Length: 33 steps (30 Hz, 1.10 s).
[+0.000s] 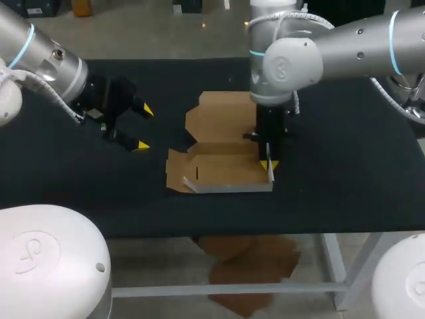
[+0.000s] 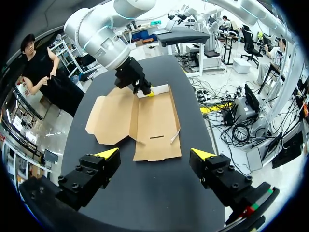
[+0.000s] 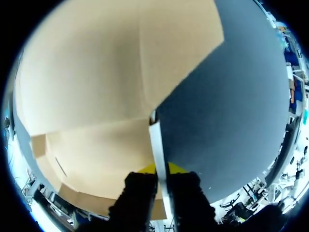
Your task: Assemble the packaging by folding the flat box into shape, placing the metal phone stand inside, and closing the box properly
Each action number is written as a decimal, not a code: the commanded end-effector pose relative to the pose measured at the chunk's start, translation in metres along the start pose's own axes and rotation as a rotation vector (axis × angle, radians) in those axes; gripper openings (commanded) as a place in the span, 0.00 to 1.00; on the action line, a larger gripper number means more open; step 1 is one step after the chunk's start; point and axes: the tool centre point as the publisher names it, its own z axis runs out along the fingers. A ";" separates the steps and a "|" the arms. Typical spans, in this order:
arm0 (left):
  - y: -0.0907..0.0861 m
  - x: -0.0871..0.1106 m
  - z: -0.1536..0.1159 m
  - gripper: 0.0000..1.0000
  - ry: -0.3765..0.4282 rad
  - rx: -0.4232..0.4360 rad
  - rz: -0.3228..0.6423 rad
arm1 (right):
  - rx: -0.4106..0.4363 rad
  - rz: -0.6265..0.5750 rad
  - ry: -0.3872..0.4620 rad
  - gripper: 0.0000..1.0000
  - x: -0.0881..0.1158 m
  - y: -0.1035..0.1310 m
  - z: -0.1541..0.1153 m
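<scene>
Though partly folded, plain brown box [image 1: 222, 166].

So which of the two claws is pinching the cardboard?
The right gripper: it is shut on the upright side flap of the cardboard box. The left gripper hangs open, away from the box.

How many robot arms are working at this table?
2. The left arm's end effector hovers open beside the cardboard box; the right arm's end effector pinches the box's side wall.

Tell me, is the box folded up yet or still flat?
Partly folded: the box lies on the table with its lid and one end open. One upright side flap is pinched by the right gripper.
</scene>
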 end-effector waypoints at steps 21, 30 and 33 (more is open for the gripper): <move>-0.001 0.000 -0.001 1.00 0.003 -0.004 -0.001 | -0.180 0.037 0.047 0.16 0.003 0.000 0.002; -0.001 0.000 -0.001 1.00 0.003 -0.004 -0.001 | -0.223 0.036 0.046 0.17 0.004 0.001 -0.001; -0.001 0.000 -0.001 1.00 0.003 -0.004 -0.001 | -0.224 0.033 0.050 0.18 0.004 0.003 0.000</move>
